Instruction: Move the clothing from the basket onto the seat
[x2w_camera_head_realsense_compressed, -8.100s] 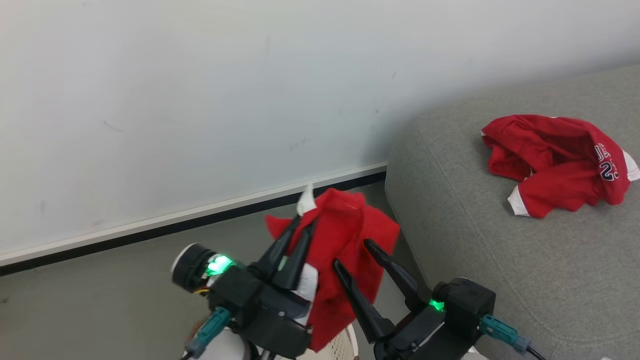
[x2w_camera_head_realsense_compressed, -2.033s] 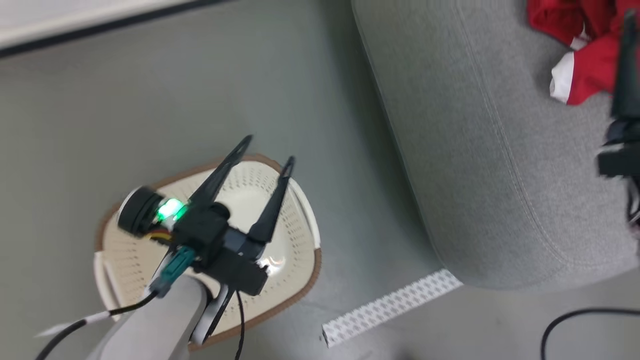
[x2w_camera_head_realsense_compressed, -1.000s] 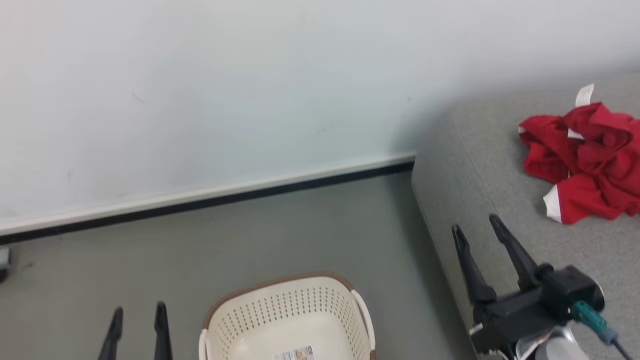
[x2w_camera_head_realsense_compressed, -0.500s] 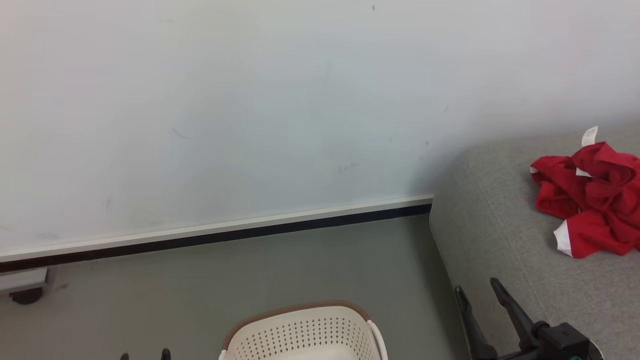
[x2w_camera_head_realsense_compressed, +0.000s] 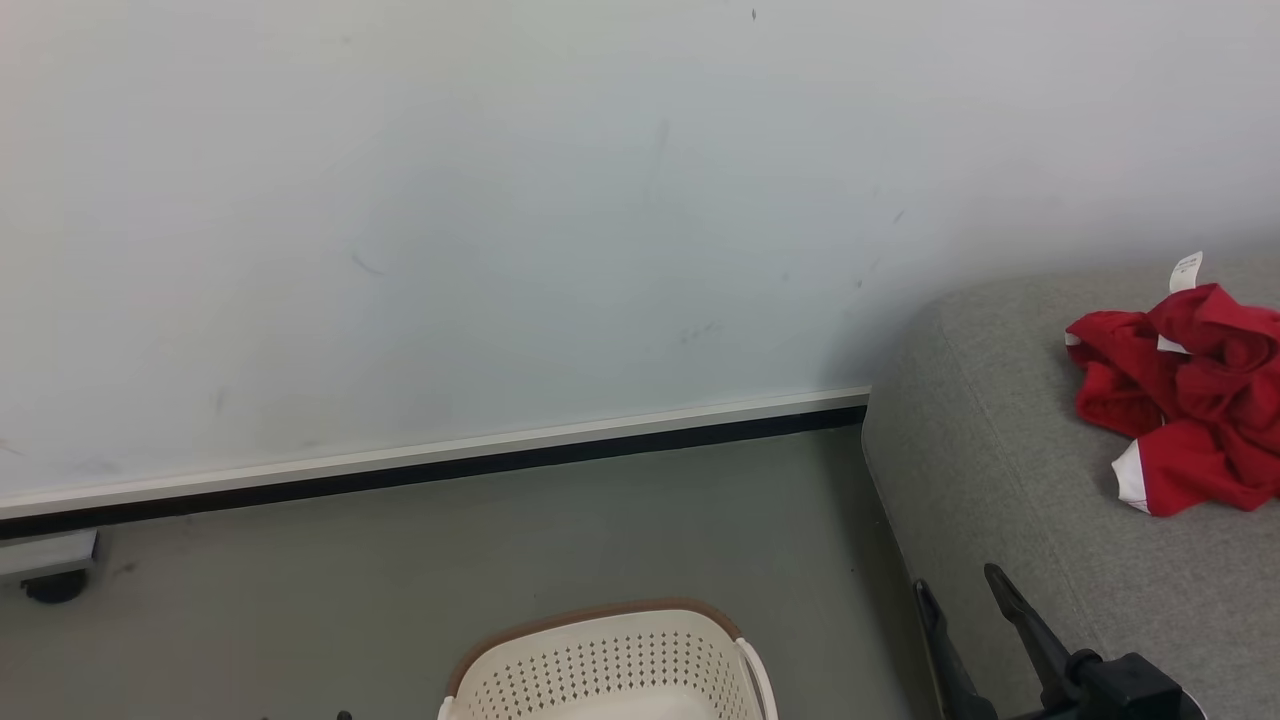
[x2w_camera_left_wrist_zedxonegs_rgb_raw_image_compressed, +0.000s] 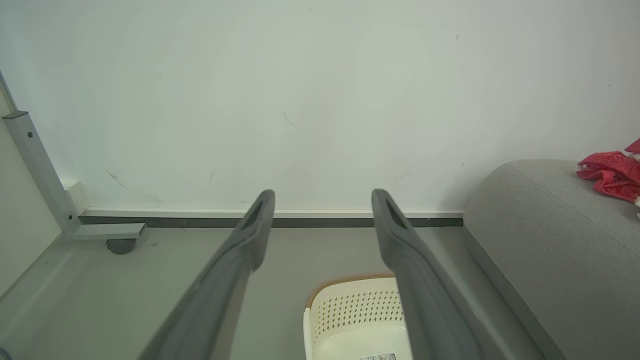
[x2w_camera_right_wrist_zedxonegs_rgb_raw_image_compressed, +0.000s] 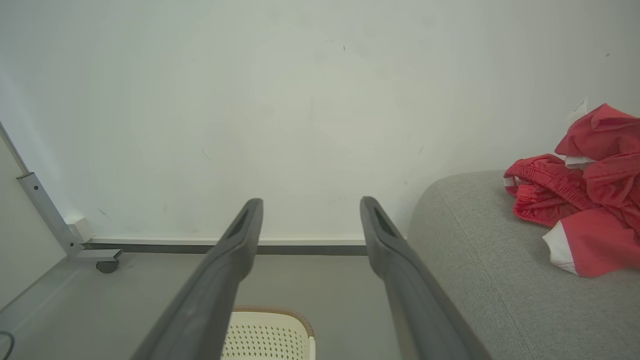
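Right gripper (x2w_camera_right_wrist_zedxonegs_rgb_raw_image_compressed: 310, 204): the two dark fingers are spread wide and nothing is held between them. In the head view it is seen low at the right, by the front edge of the seat (x2w_camera_head_realsense_compressed: 1000, 450). Left gripper (x2w_camera_left_wrist_zedxonegs_rgb_raw_image_compressed: 324, 195): likewise spread wide, with nothing gripped, and held above the floor (x2w_camera_head_realsense_compressed: 400, 560).

The basket (x2w_camera_head_realsense_compressed: 600, 665) is stood on the floor, near the end of the seat but not touching it. Cream plastic, rows of small perforations and a brown rim are noted. On its bottom a paper label (x2w_camera_left_wrist_zedxonegs_rgb_raw_image_compressed: 380, 357) is partly seen at the frame edge; its print cannot be read.

The seat is recorded as grey woven fabric with rounded edges and a stitched seam.

The clothing (x2w_camera_head_realsense_compressed: 1180, 400) is found in one crumpled red heap on top of the seat, well apart from the basket. A white cuff (x2w_camera_head_realsense_compressed: 1128, 475) is turned toward the near side. A gathered red hem is seen in the right wrist view. A white tag (x2w_camera_head_realsense_compressed: 1185, 270) is stood up at the top of the heap; its print is too small to read.

Behind, a pale wall (x2w_camera_head_realsense_compressed: 500, 200), a dark baseboard (x2w_camera_head_realsense_compressed: 500, 462) and a caster (x2w_camera_head_realsense_compressed: 45, 585) are noted.
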